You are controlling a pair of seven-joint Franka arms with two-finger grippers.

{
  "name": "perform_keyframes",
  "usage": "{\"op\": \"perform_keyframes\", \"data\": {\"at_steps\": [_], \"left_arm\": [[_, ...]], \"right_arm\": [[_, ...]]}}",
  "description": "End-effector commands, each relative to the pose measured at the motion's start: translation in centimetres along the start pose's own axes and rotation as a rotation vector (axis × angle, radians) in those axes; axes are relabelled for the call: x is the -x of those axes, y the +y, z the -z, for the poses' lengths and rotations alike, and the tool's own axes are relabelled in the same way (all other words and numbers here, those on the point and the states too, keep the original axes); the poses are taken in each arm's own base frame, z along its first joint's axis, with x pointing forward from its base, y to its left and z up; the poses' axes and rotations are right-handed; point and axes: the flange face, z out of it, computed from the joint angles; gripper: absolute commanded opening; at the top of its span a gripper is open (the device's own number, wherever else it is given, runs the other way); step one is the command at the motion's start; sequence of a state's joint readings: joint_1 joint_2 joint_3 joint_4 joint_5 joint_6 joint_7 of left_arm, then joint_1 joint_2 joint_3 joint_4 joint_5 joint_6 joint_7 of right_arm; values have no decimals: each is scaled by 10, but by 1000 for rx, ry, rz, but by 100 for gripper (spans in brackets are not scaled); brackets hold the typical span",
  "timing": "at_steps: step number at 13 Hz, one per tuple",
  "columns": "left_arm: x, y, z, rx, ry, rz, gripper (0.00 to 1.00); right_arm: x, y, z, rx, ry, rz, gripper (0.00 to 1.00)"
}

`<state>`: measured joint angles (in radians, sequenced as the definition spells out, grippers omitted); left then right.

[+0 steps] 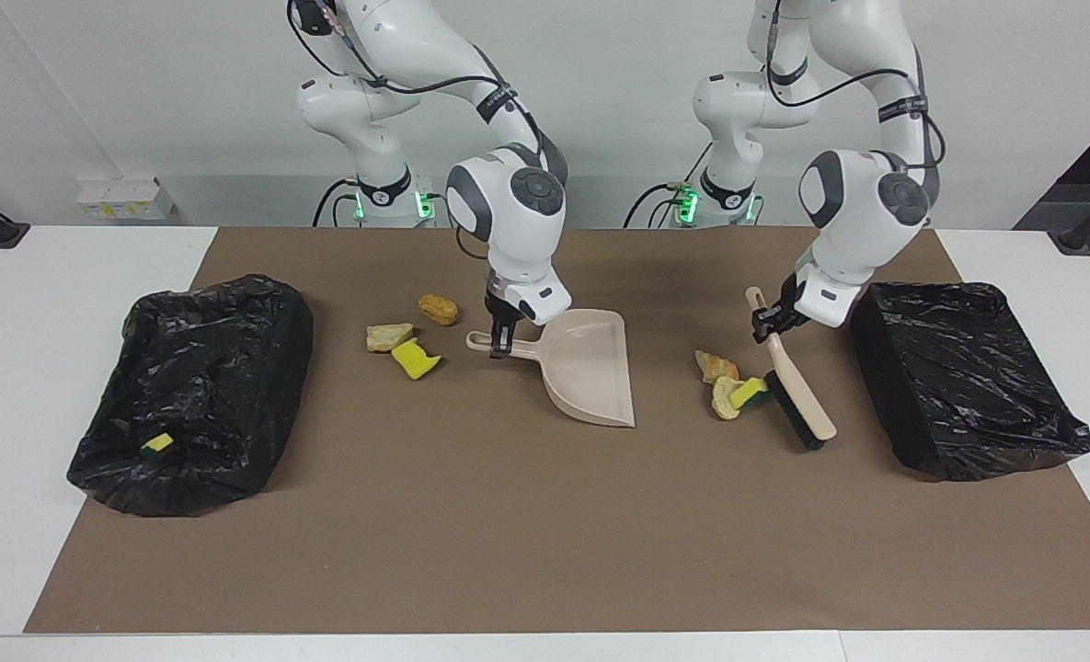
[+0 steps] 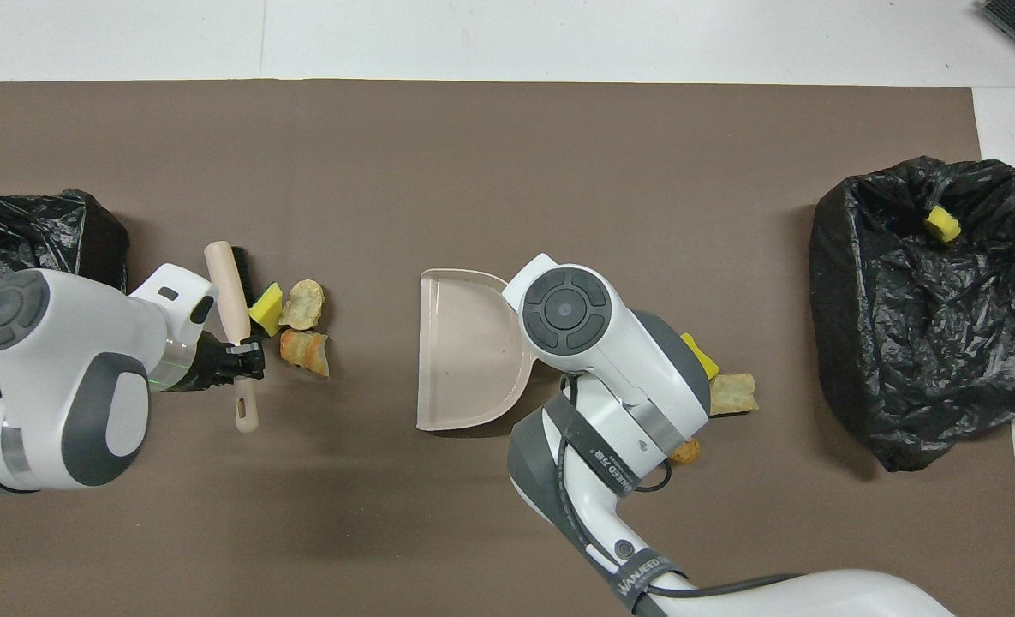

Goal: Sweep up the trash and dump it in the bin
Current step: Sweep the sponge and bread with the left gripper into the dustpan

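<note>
Three scraps of trash point(image 1: 727, 386) sit bunched on the brown mat point(image 1: 545, 533) toward the left arm's end of the tabletop: an orange-tan chunk, a pale chunk and a yellow sponge piece. The sponge piece touches the black bristles of a beige brush point(image 1: 791, 386). The brush's long axis runs from its handle, nearer the robots, down to its bristled head, farther from them. The left claw point(image 1: 770, 324) is clamped shut on that handle.

From the brush, the scraps lie toward the middle of the tabletop, where a beige dustpan point(image 1: 590, 368) rests with its open lip turned toward them, some bare mat between. The right claw point(image 1: 500, 342) is shut on the dustpan's handle. So a push of the bristles toward the right arm's end would likely carry the scraps into the pan.

A second trio of scraps point(image 1: 411, 336) lies beside the dustpan's handle, toward the right arm's end.

Two bins lined with black bags stand at the mat's ends: one bin point(image 1: 190, 391) at the right arm's end, already holding a yellow sponge piece point(image 1: 156, 446), the other bin point(image 1: 963, 377) just beside the brush.
</note>
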<state>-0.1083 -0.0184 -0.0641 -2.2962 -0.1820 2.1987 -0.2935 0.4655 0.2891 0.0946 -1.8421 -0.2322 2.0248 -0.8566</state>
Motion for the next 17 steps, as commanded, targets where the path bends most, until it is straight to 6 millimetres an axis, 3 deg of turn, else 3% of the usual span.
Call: {"op": "perform_keyframes", "data": {"at_steps": [1, 7, 9, 11, 13, 16, 17], "left_arm": [[35, 32, -8, 2, 12, -48, 0], [116, 148, -33, 25, -21, -170, 0], [145, 174, -36, 38, -35, -199, 0], [157, 193, -34, 66, -46, -217, 0], [156, 201, -25, 84, -52, -215, 0], [139, 182, -3, 64, -81, -8, 0], [147, 173, -2, 21, -122, 12, 0]], "right_arm": [[4, 1, -2, 21, -4, 29, 0], [4, 1, -2, 20, -5, 22, 0], [5, 2, -2, 22, -3, 20, 0], [5, 2, -2, 22, -1, 20, 0], [5, 2, -2, 21, -2, 19, 0], [5, 2, -2, 20, -3, 19, 0], [5, 2, -2, 21, -2, 19, 0]]}}
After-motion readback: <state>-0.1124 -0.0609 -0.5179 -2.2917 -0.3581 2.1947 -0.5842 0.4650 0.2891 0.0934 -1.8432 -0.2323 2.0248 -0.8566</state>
